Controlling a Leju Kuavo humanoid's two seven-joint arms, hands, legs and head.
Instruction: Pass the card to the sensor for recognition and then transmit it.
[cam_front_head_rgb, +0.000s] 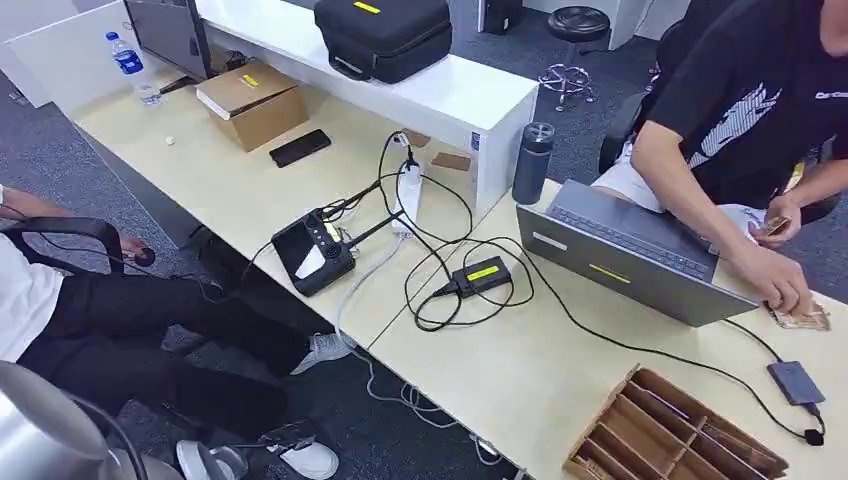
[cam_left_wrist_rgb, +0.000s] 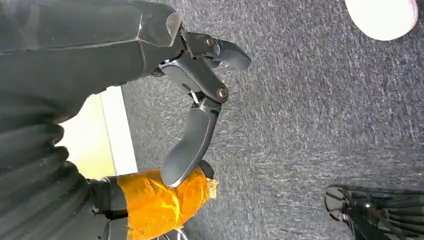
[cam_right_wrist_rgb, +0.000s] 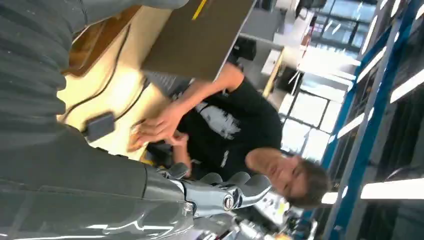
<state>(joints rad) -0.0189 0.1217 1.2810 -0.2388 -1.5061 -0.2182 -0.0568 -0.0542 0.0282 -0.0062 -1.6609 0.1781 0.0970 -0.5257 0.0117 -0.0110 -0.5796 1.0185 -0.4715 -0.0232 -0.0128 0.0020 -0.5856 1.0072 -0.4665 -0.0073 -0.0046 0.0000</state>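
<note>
Thin stiff brownish cards (cam_front_head_rgb: 800, 318) lying flat at worktop's (cam_front_head_rgb: 520, 370) right edge under a person's hand (cam_front_head_rgb: 785, 285), near small grey sensor box (cam_front_head_rgb: 796, 382); light, slippery, best pinched by an edge; left hand (cam_left_wrist_rgb: 197, 107) fingers spread, right hand (cam_right_wrist_rgb: 220, 192) fingers curled, both empty.

We see even, bright indoor light across the desk (cam_front_head_rgb: 250, 190) in the head view, shadows soft and short, focus fairly sharp throughout. By the left hand (cam_left_wrist_rgb: 200, 100) the carpet (cam_left_wrist_rgb: 310, 125) is evenly lit; the dark fingers carry small highlights. Beyond the right hand (cam_right_wrist_rgb: 225, 192) the picture smears: the person (cam_right_wrist_rgb: 235, 130) is motion-blurred, and the ceiling light strips (cam_right_wrist_rgb: 390, 190) and windows (cam_right_wrist_rgb: 310, 110) blow out to white glare.
</note>
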